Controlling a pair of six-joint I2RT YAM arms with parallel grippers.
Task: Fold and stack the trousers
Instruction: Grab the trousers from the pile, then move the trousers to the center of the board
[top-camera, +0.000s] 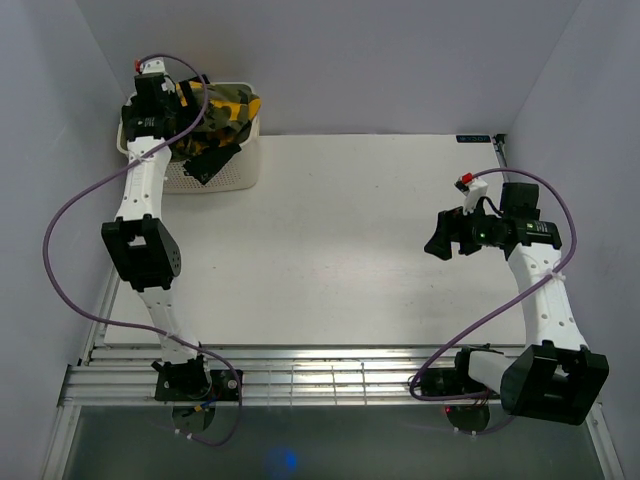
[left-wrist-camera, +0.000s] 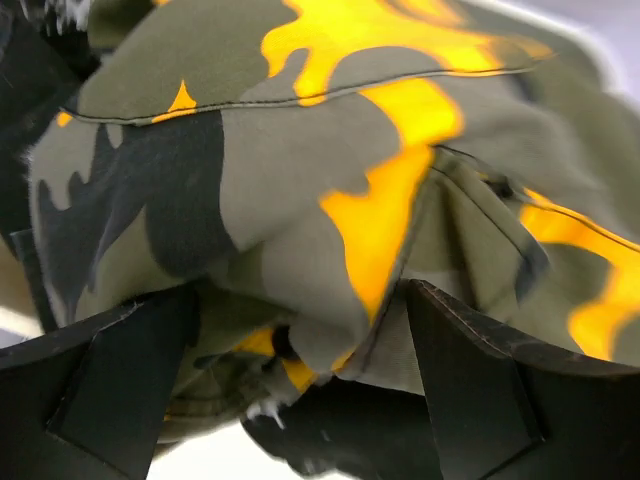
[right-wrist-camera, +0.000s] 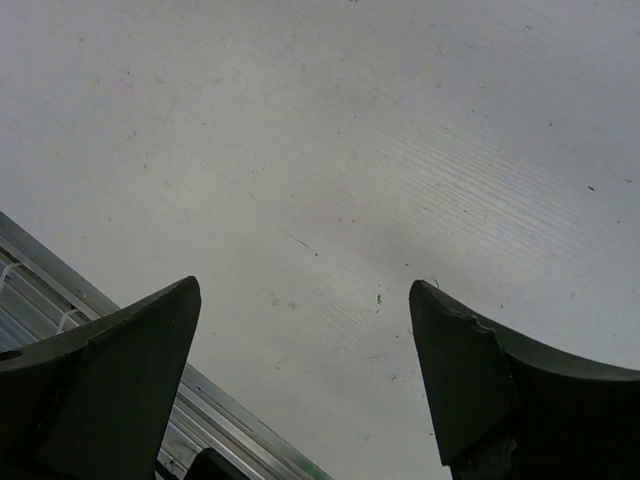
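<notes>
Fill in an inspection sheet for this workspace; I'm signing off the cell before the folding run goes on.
Surface: white table, bare across the middle, faint scuffs in the right wrist view.
Job's things: camouflage trousers bunched in a white basket at the far left corner, not yet folded.
Clutter: small blue-marked strip at the far right corner, too small to identify.
Grippers: left gripper open, with trouser cloth between its fingers; right gripper open, holding nothing, above the table.
Cables: purple cables loop along both arms, the left one hanging out past the table's left edge.
Surroundings: plain white walls on three sides; metal rails along the near edge.
</notes>
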